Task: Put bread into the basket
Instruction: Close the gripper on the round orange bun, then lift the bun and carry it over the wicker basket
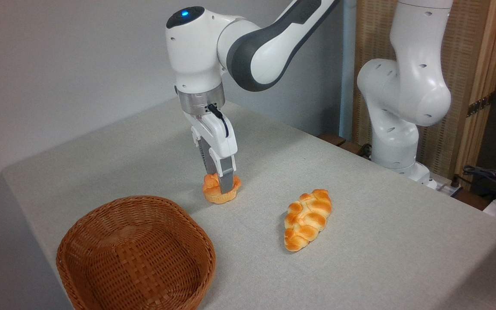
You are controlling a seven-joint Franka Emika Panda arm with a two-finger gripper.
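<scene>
Nearest the camera sat the basket (136,254), a shallow reddish-brown wicker one at the front left of the table (381,241), which was covered in pale grey cloth. Nothing lay inside it; only its woven floor and walls showed.

Just beyond the basket's far rim, a little to the right, the bread (220,191) rested on the cloth: a small round golden-orange bun with a paler base. The white robot arm reached down from above, and its gripper (223,184) pointed straight down onto the bun. One grey finger (227,177) crossed the front of the bun and the other sat behind it, so the fingers appeared clamped on its sides, though the bun's base seemed to touch the table.

By that reading, the step in hand was the grasp, with lifting not yet begun. The next move would call for raising the bun high enough to clear the near wicker rim, carrying it toward the camera and left, then letting go over the basket's middle.

Well to the right lay a longer braided loaf (307,219), apart from everything else.
</scene>
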